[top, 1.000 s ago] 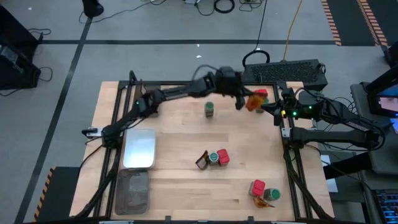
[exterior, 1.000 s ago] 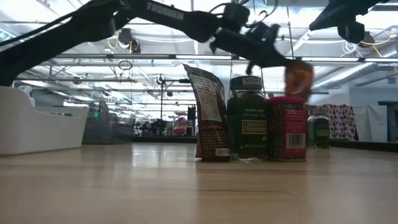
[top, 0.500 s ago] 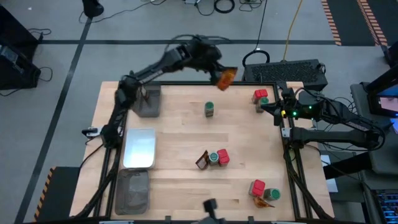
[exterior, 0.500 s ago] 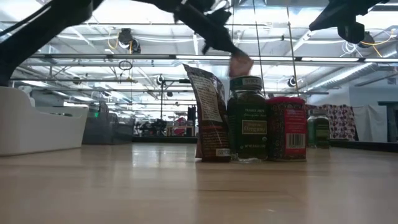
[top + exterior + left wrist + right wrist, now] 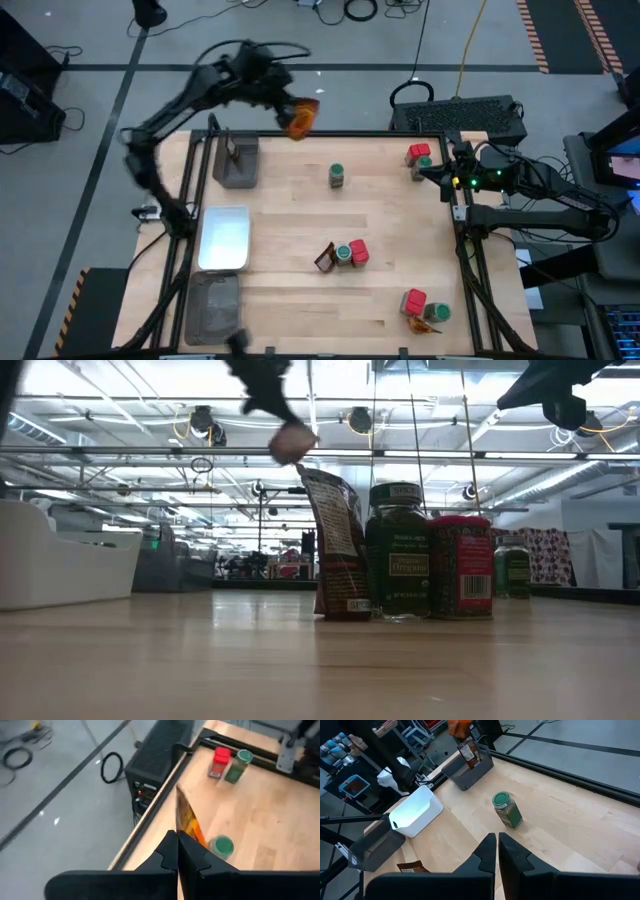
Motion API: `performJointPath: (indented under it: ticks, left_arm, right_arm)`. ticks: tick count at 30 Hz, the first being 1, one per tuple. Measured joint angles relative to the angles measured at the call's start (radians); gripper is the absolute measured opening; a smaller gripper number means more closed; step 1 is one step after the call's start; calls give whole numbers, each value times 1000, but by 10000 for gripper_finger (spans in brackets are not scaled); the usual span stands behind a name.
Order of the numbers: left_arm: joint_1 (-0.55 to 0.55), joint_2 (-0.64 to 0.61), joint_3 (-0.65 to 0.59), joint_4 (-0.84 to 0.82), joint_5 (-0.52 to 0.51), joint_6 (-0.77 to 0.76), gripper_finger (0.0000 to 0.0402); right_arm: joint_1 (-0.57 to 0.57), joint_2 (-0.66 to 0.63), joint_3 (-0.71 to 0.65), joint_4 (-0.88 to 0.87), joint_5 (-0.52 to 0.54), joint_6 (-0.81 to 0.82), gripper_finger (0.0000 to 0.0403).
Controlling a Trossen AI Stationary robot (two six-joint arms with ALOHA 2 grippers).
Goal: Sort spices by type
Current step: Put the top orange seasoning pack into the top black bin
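Gripping an orange sachet [image 5: 299,116] edge-on, left claw [image 5: 285,108] pinching it above the worktop's [image 5: 300,210] far edge, left of centre, to the right of a grey tray [image 5: 236,160] already holding one brown sachet [image 5: 468,752]. Right claw [image 5: 497,845] pressed together on nothing, parked at the right edge. Low view alone giving legible print: "Organic" on the green-lidded jar [image 5: 398,550], flanked by a brown sachet [image 5: 335,545] and red packet [image 5: 461,566] mid-worktop. High view adding a lone jar [image 5: 337,176], a red packet with jar [image 5: 419,156] far right, another trio [image 5: 424,309] near right, a white tray [image 5: 223,238] and a second grey tray [image 5: 213,306] left.
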Motion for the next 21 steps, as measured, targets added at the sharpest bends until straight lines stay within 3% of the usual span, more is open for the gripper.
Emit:
performJointPath:
  ticks: [6,11,16,21]
  left_arm:
    - [26,-376,-545,326,-98,-165,0]
    - [28,-592,-880,522,-257,-283,0]
    - [27,-694,-1103,657,-390,-388,0]
    - [27,-741,-1222,730,-479,-450,0]
  right_arm:
    - [0,0,0,0,0,0,0]
    - [0,0,0,0,0,0,0]
    - [0,0,0,0,0,0,0]
    - [0,0,0,0,0,0,0]
